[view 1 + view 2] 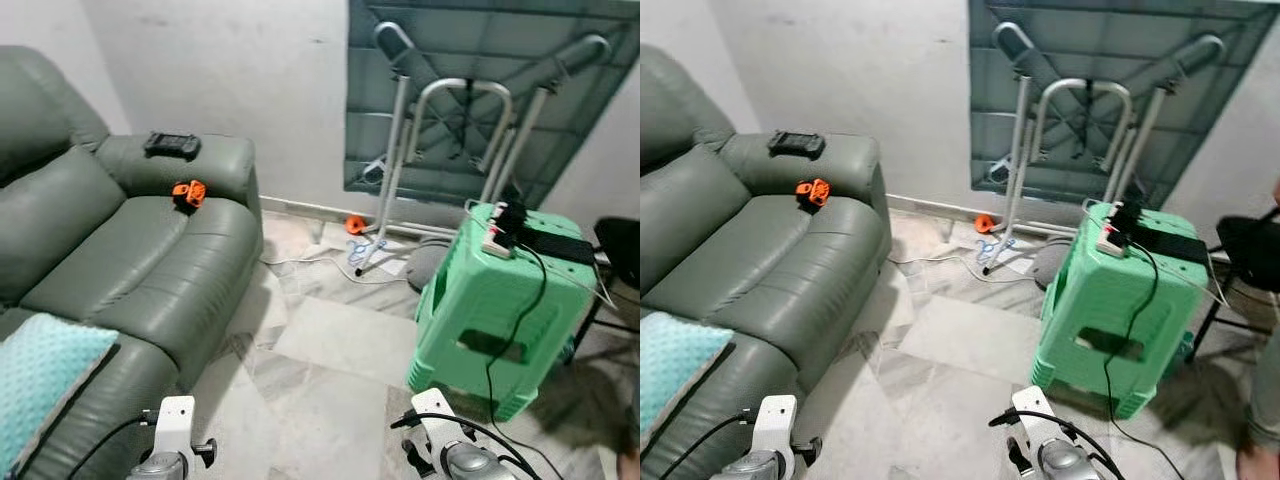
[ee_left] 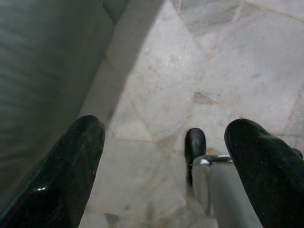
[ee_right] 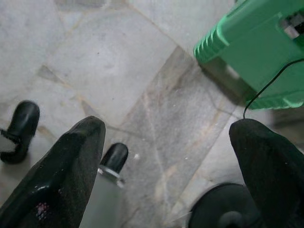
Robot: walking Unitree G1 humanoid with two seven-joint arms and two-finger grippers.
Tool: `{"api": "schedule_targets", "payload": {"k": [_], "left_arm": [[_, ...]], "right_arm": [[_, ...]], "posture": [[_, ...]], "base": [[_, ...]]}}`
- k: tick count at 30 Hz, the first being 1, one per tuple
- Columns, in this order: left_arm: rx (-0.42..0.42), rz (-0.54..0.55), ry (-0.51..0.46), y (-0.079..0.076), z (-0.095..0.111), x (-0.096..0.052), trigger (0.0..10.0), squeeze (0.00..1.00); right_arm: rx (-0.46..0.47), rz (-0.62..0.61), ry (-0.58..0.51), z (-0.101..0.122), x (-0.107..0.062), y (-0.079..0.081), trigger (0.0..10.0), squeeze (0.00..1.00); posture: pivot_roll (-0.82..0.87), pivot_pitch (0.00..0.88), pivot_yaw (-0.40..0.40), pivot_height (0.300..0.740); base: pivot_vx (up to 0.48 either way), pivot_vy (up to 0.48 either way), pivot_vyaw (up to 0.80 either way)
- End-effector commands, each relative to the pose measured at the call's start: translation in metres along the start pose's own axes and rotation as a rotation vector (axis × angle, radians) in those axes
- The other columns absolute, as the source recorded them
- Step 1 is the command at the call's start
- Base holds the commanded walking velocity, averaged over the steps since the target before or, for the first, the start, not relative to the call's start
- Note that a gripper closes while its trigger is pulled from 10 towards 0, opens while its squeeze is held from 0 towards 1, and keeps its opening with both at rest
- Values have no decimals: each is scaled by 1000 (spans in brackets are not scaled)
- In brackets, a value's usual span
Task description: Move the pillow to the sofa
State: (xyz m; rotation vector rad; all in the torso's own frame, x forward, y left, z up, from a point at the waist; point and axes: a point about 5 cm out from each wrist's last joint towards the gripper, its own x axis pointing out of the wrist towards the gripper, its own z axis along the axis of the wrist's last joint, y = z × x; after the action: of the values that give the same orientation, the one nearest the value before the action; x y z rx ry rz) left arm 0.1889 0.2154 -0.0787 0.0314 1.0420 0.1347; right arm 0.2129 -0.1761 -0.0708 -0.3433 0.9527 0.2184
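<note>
A light teal pillow (image 1: pixel 40 385) lies on the seat of the grey-green leather sofa (image 1: pixel 140 270) at my near left, partly cut off by the picture's edge. Both arms hang low at the bottom of the eye views. My left gripper (image 2: pixel 166 175) is open over the marble floor beside the sofa's front, nothing between its fingers. My right gripper (image 3: pixel 166 175) is open too, above the floor near the green stool (image 3: pixel 256 52).
A green plastic stool (image 1: pixel 495 310) with a power strip and black cable stands to the right. A folded table and metal frame (image 1: pixel 450 110) lean on the far wall. An orange object (image 1: pixel 188 192) and a black device (image 1: pixel 172 145) rest on the sofa. Cables lie on the floor.
</note>
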Motion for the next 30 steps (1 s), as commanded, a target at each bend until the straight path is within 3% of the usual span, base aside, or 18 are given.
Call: {"api": "schedule_targets", "payload": {"k": [1,30], "left_arm": [[2,-8,-24,0,10,0,10000,0],[3,-13,-27,-2,12,1,10000,0]], "right_arm": [[6,2,7,-1,0,0,10000,0],[-22,0,9,1,0,-2,10000,0]], "posture": [[-146,0,36,740],[-154,0,33,740]], "base": [[352,0,0],[388,0,0]]}}
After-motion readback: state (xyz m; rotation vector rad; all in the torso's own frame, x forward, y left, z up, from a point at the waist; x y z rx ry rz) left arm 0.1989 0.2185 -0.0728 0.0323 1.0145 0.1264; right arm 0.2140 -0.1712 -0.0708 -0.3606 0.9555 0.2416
